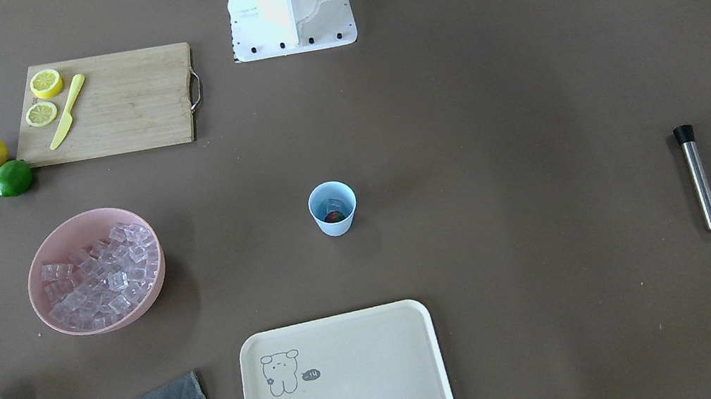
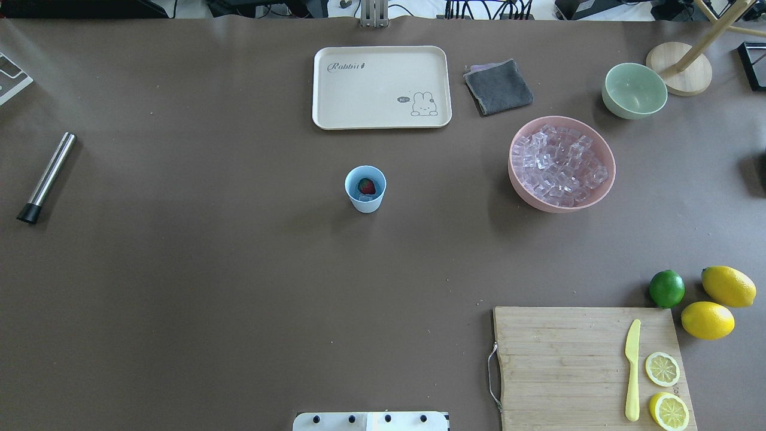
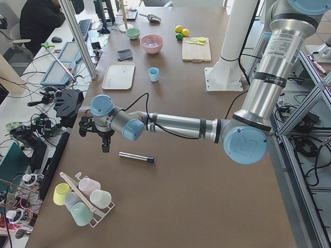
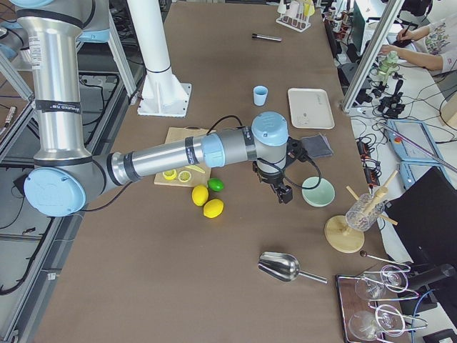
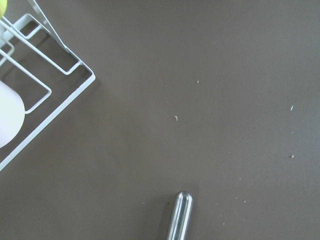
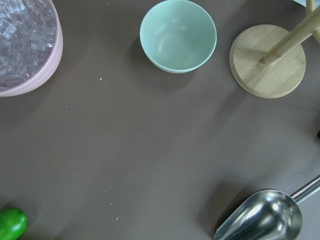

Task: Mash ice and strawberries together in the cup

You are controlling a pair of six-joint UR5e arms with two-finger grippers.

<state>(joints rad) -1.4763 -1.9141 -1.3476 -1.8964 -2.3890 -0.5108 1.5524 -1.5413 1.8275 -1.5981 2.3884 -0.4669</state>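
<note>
Light blue cup (image 2: 365, 190) upright mid-table, with a strawberry (image 2: 367, 187) and a few ice cubes (image 1: 336, 202) inside. Pink bowl (image 2: 609, 179) of ice on the robot's right, steel muddler (image 2: 46, 178) far left. Above the muddler hovers the left gripper (image 3: 94, 135); the right gripper (image 4: 280, 191) is near the green bowl (image 6: 178, 36). Jaws on both: open.

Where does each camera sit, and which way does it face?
Front-facing: across the table, facing the robot, looking down; base at top.
Overhead: behind the robot, looking forward and down; base at bottom.
Exterior left: table's left end; left arm near.
Exterior right: right end; right arm near.
Left wrist: straight down on the muddler; no fingers show.
Right wrist: down on the green bowl; no fingers.
Shared: front-facing and overhead both show the cup mid-table.
</note>
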